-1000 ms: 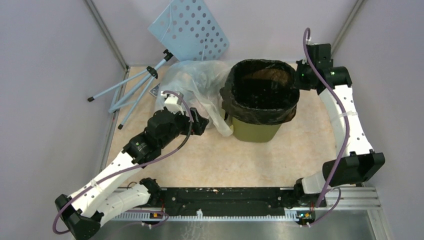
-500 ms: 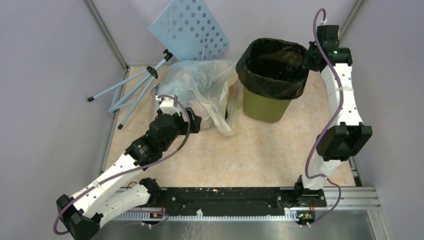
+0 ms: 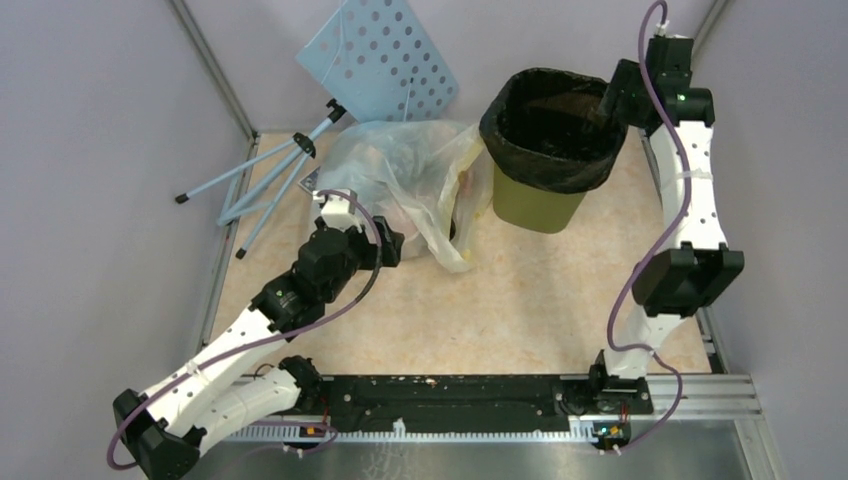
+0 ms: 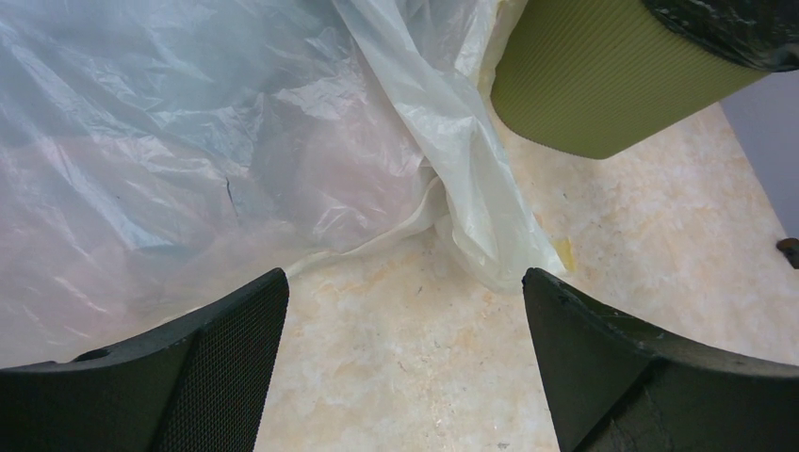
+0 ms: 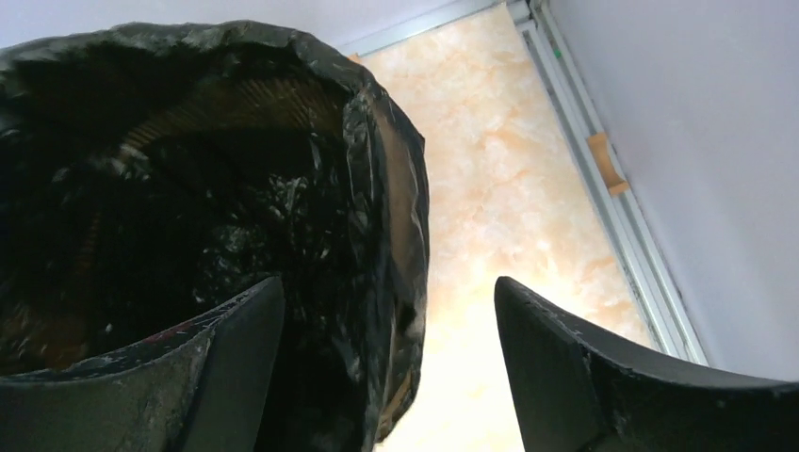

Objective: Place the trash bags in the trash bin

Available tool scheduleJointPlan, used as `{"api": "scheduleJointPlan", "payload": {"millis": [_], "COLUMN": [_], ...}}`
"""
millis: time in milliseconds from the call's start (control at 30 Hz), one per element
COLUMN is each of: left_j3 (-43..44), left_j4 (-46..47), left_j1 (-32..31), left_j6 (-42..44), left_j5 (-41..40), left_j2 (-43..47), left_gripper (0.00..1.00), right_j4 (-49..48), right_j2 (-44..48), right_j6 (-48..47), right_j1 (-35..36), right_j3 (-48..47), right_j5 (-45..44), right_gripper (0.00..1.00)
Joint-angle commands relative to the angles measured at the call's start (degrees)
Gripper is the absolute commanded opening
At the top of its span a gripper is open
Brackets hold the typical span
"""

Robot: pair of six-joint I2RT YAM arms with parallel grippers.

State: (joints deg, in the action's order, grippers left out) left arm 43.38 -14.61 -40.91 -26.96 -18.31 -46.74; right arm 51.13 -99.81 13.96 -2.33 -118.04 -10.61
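Left wrist view: the left gripper (image 4: pixel 403 282) is wide open, holding nothing, beside the clear plastic bag (image 4: pixel 188 160). The right gripper (image 5: pixel 388 282) is open too. Between its fingers is the rim of the black trash bag (image 5: pixel 188 188) lining the green trash bin (image 3: pixel 535 205). Inside is too dark to see.

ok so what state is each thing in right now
trash bin, standing, lined
trash bag, spread open inside the bin, edge folded over the rim
clear plastic bag, crumpled, lying beside the bin
left gripper, open, empty, at the clear bag
right gripper, open, straddling the bin's lined rim
perforated board stand, tipped over in the far corner
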Motion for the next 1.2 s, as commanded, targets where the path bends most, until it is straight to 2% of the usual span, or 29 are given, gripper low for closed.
{"api": "scheduleJointPlan", "payload": {"millis": [0,200,367,500,600,700,833,933,1033,1067,1167], "left_j3": [-1.17,-4.17,-10.62,-15.93,-18.86,-19.52,-20.94,-24.06,-27.29,-28.28,-29.31], "left_j4": [1.31,1.31,4.79,7.88,9.26,10.65,13.99,21.98,29.98,32.89,38.06], "left_j1": [0.19,0.17,0.21,0.17,0.21,0.19,0.22,0.25,0.86,1.77,6.87], "left_j6": [1.22,1.40,2.76,1.40,1.01,3.39,6.95,8.05,10.55,11.68,12.98], "left_j5": [2.89,6.65,11.04,9.54,6.01,1.90,-6.37,-12.50,-18.46,-19.99,-20.47], "left_j2": [3.89,7.93,10.67,13.46,14.70,14.37,12.27,9.84,6.49,5.09,0.56], "left_gripper": [0.99,0.99,0.99,0.99,0.99,0.99,0.99,0.99,0.99,0.99,0.99], "right_j4": [-10.61,-27.08,-36.01,-42.97,-47.99,-54.15,-59.89,-64.55,-69.40,-74.09,-96.51], "right_j2": [17.06,38.23,51.79,60.21,66.20,68.54,69.10,67.28,65.15,64.77,61.87], "right_j6": [-0.29,2.75,5.98,9.89,14.59,14.20,8.25,1.07,0.05,0.19,-0.27], "right_j1": [-0.31,-0.31,-0.31,-0.31,-0.31,-0.32,-0.31,-0.35,-0.31,-0.31,-0.31], "right_j3": [13.40,42.29,62.76,77.27,88.69,96.37,101.35,104.10,106.22,108.31,116.79], "right_j5": [0.38,5.76,10.33,13.85,13.19,12.26,11.11,8.54,4.11,2.55,-0.31], "right_gripper": [0.81,0.82,0.82,0.82,0.83,0.84,0.84,0.85,0.86,0.86,0.86]}}
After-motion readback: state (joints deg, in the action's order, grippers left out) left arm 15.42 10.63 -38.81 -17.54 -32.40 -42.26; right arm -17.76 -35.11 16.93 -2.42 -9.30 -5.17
